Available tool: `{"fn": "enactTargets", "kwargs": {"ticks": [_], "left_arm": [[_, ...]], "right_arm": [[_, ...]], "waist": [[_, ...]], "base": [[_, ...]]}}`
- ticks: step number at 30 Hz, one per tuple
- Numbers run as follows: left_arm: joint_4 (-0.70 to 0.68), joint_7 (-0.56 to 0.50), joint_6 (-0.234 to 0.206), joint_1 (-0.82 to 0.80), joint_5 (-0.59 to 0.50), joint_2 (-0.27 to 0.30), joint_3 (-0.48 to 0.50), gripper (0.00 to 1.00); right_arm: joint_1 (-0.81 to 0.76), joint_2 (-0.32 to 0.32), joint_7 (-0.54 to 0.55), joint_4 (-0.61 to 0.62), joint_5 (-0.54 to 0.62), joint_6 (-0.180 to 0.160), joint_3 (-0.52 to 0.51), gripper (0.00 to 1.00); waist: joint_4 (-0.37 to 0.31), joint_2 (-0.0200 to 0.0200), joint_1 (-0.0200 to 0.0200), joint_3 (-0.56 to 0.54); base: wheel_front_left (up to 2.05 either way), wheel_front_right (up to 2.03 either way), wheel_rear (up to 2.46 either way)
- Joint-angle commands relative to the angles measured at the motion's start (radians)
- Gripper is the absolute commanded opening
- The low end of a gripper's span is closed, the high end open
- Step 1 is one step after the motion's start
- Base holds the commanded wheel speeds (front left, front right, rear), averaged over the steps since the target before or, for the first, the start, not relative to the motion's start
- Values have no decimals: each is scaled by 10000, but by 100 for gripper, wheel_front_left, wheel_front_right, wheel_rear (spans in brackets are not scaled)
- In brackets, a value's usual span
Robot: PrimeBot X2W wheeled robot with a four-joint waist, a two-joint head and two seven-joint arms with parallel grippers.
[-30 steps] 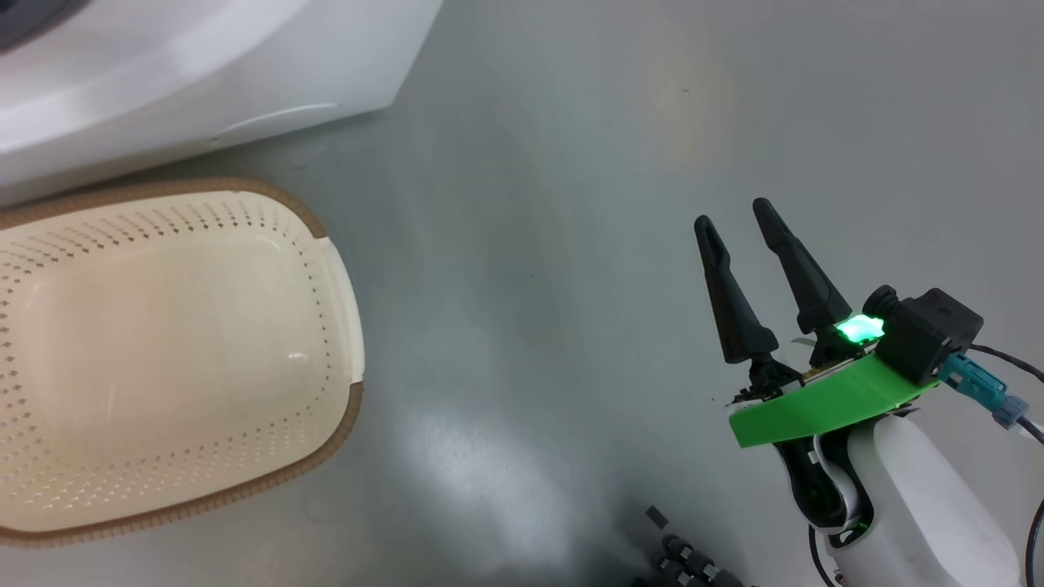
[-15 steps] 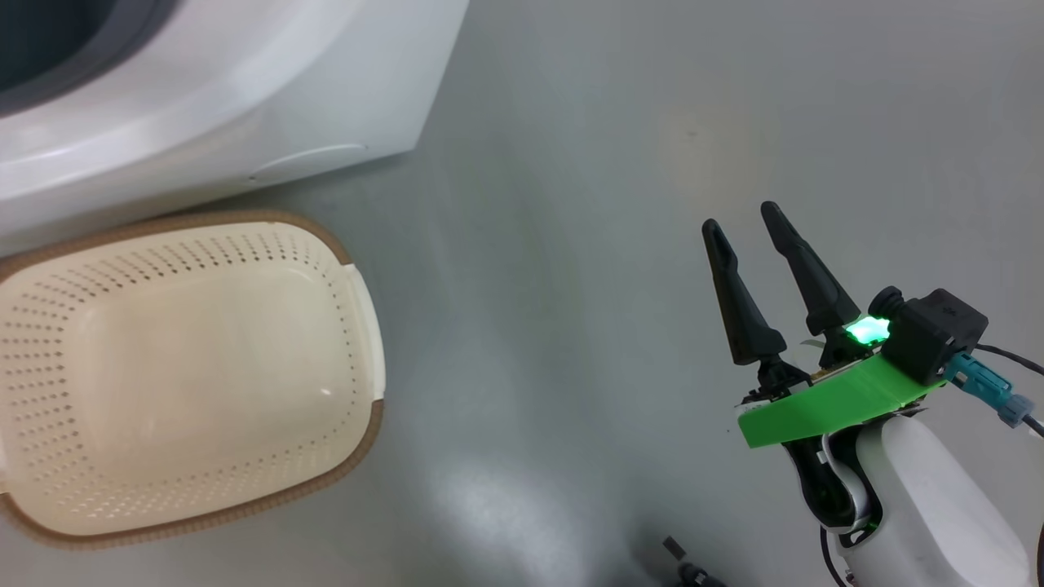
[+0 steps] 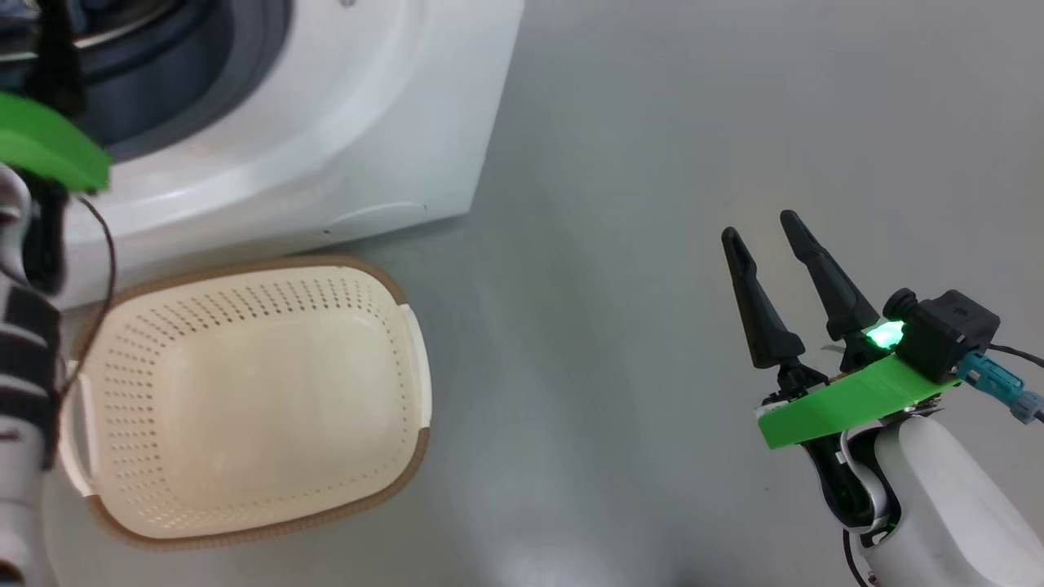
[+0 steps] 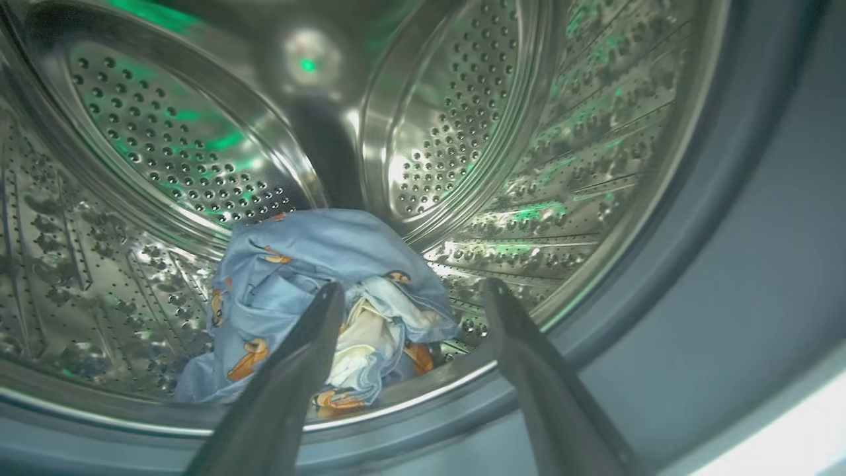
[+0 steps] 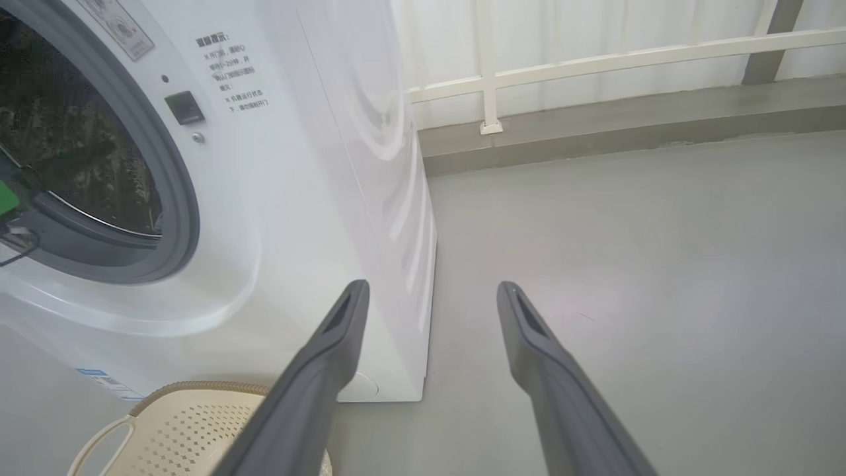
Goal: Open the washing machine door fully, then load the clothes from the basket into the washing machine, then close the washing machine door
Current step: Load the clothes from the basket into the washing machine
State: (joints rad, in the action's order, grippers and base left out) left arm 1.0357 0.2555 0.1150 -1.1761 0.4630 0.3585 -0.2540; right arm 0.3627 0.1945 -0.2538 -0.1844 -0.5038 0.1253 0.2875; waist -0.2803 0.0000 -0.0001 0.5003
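My left pincer (image 4: pixel 413 285) and right pincer (image 3: pixel 758 225) stand wide; the soft, light clothes (image 4: pixel 310 258) in the drum (image 4: pixel 165 145) I'd pinch by a raised fold.

A glossy grey floor (image 3: pixel 636 147) spreads wide, with a pale sheen low in the head view; in the right wrist view it runs back to a raised grey kerb (image 5: pixel 628 129); above the kerb a white rail (image 5: pixel 628 56) runs across, carried by a white upright (image 5: pixel 487 66) whose foot sits on the kerb; pale panels (image 5: pixel 595 23) stand behind; a dark post (image 5: pixel 767 39) rises at the far right.
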Motion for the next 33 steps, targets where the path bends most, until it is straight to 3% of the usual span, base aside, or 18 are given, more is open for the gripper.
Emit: {"fn": "enactTargets", "kwargs": {"ticks": [1,13,33], "left_arm": [[-577,60,20,494,25,352,349,100],[-3116,62,10,3730,-418,-247,1394,100],[-6049,62,12,7836,-658,-817,2194,100]], "right_arm": [[-97,187,-80,134,-140,54,196,100],[-479,715,-80,-151,-529,54,271,100],[-1291,1189,-80,-282,-891,54,241,100]], "waist": [[401,0,1,-690],[1084,0,1,-2444],[1813,0,1,-3963]], "base": [[0,0,0],[0,0,0],[0,0,0]]}}
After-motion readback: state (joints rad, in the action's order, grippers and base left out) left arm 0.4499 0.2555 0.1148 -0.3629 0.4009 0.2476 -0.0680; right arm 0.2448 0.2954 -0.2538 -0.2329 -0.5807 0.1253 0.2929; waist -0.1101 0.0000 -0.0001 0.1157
